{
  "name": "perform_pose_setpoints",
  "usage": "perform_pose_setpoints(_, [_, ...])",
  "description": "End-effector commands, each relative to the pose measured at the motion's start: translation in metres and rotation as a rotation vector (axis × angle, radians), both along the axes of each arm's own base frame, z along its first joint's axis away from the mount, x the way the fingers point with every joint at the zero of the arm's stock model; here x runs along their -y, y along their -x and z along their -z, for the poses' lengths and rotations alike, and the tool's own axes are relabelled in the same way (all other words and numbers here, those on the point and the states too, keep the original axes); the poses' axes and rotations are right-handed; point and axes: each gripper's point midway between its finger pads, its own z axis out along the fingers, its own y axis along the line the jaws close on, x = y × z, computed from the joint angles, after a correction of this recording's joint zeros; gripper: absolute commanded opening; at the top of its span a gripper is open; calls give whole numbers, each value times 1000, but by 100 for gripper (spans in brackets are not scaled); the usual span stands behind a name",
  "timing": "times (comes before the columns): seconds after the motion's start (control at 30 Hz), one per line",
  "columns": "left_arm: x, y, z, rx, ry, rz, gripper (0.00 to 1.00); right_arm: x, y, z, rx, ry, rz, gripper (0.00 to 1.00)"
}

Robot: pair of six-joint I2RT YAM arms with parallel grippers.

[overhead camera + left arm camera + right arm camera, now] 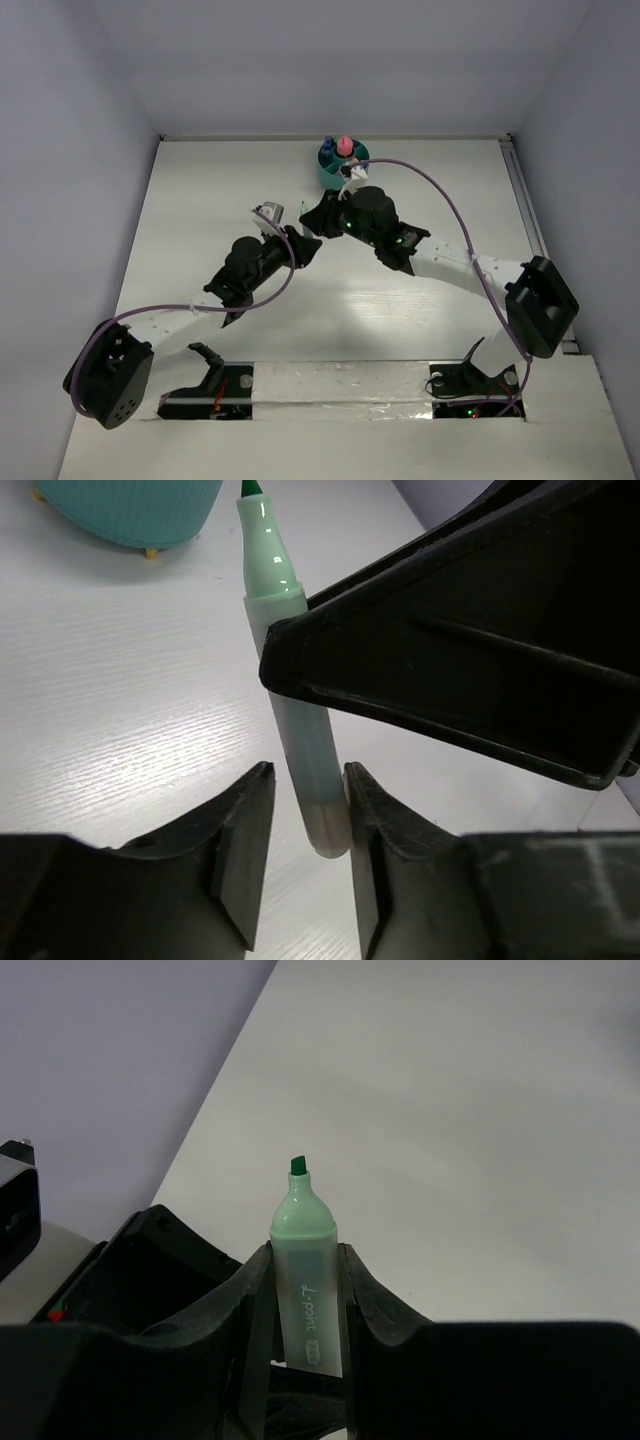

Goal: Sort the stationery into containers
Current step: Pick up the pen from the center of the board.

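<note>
A pale green highlighter [305,1270] with its green tip bare stands between the fingers of my right gripper [303,1255], which is shut on its barrel. In the left wrist view the highlighter [290,680] has its blunt end between the jaws of my left gripper [307,780]. These jaws are apart: the right one touches the barrel, the left one stands clear. The two grippers [305,243] [320,215] meet mid-table, just in front of the teal cup [343,172], which holds a pink-capped bottle [344,146] and a blue-capped item [327,143].
The teal cup [130,510] shows at the top left of the left wrist view. The white table [200,200] is walled on the left, right and back. The right arm's purple cable [450,200] arcs over the table's right half.
</note>
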Motion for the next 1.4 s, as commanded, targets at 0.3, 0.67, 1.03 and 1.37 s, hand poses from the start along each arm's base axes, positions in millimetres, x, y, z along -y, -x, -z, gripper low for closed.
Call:
perform_pose_setpoints(0.3, [-9,-9,-32,97,34,-61,8,-6,8,-1,0,-24,-12,0])
perform_pose_setpoints(0.67, [-15,-8,-37,119,26,-83,29,-6,12,6,-30,-19,-23,0])
perform_pose_setpoints(1.03, [-5,-2,-38,120,30,-14,27,-10,16,-3,-27,-63,-44,0])
perform_pose_setpoints(1.37, [4,-2,-31,98,11,30,26,-3,8,-22,34,-73,3,0])
